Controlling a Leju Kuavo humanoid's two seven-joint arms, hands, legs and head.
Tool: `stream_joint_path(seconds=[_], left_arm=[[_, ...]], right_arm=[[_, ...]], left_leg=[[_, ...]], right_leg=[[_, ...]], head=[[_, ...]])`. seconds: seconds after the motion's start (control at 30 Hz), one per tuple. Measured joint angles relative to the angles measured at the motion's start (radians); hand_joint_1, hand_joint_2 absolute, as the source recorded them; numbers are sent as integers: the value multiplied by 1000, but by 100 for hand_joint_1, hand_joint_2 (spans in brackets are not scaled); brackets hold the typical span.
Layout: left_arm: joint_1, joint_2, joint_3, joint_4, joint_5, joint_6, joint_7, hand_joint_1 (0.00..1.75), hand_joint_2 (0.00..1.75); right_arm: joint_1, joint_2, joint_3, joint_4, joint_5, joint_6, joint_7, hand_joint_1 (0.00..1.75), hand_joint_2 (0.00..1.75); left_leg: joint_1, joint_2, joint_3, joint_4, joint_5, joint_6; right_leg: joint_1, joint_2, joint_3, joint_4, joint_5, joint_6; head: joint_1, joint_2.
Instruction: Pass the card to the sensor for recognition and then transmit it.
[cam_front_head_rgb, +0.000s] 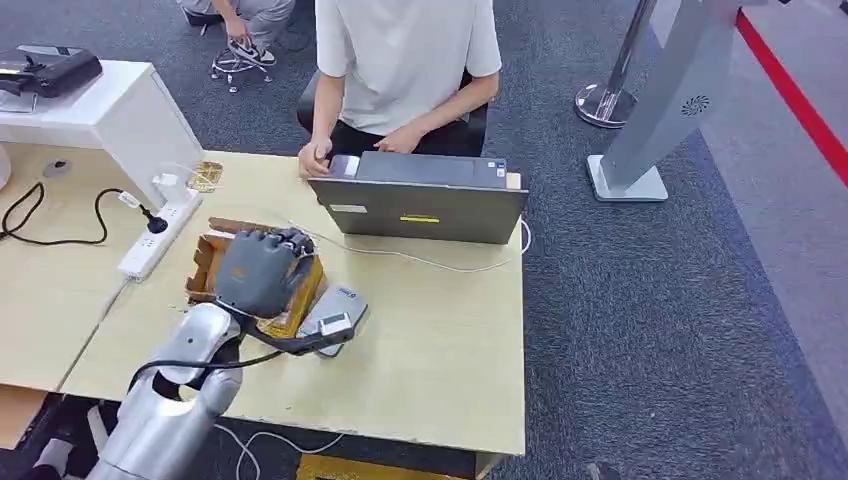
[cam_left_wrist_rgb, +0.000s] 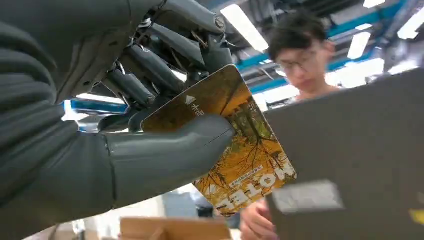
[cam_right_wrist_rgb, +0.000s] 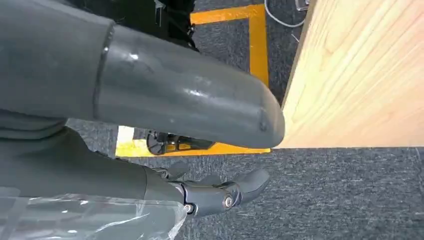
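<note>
Table (cam_front_head_rgb: 440, 330): pale wood, a person (cam_front_head_rgb: 405, 60) seated behind a grey laptop (cam_front_head_rgb: 420, 205).
Cardboard box (cam_front_head_rgb: 205, 265): open, shallow, contents hidden under the left hand.
Sensor (cam_front_head_rgb: 330, 318): grey pad beside the box.
Left hand (cam_front_head_rgb: 258, 272): thumb (cam_left_wrist_rgb: 165, 150) and fingers pinch the card.
Card (cam_left_wrist_rgb: 240, 150): yellow foliage print, reads "HOTEL".
Right hand (cam_right_wrist_rgb: 200, 150): off the table edge, fingers apart, holding nothing.

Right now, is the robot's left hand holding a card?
Yes, the left hand grips a yellow card between thumb and fingers.
</note>
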Motion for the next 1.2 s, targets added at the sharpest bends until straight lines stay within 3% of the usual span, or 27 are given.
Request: stream_joint_path(seconds=[0.17, 0.37, 0.63, 0.97, 1.2], left_arm=[[24, -2, -81, -16, -13, -89, 48, 175, 175], [25, -2, -104, 11, -48, -235, 158, 175, 175], [26, -1, -104, 55, -68, -285, 217, 175, 175], [22, -3, -104, 96, -51, -322, 232, 175, 175], [-45, -2, -104, 171, 182, -447, 112, 175, 175]], right_arm=[[3, 1, -16, 0, 1, 0, 4, 0, 0], [12, 1, -31, 0, -2, -5, 5, 0, 0], [23, 1, -48, 0, -4, -13, 5, 0, 0], [26, 1, -64, 0, 2, -13, 14, 0, 0], [24, 1, -72, 0, 21, -12, 31, 0, 0]], left_leg=[[0, 0, 0, 0, 0, 0], [0, 0, 0, 0, 0, 0], [0, 0, 0, 0, 0, 0], [0, 0, 0, 0, 0, 0], [0, -1, 0, 0, 0, 0]], right_leg=[[0, 0, 0, 0, 0, 0], [0, 0, 0, 0, 0, 0], [0, 0, 0, 0, 0, 0], [0, 0, 0, 0, 0, 0], [0, -1, 1, 0, 0, 0]], head=[[0, 0], [0, 0], [0, 0], [0, 0], [0, 0]])
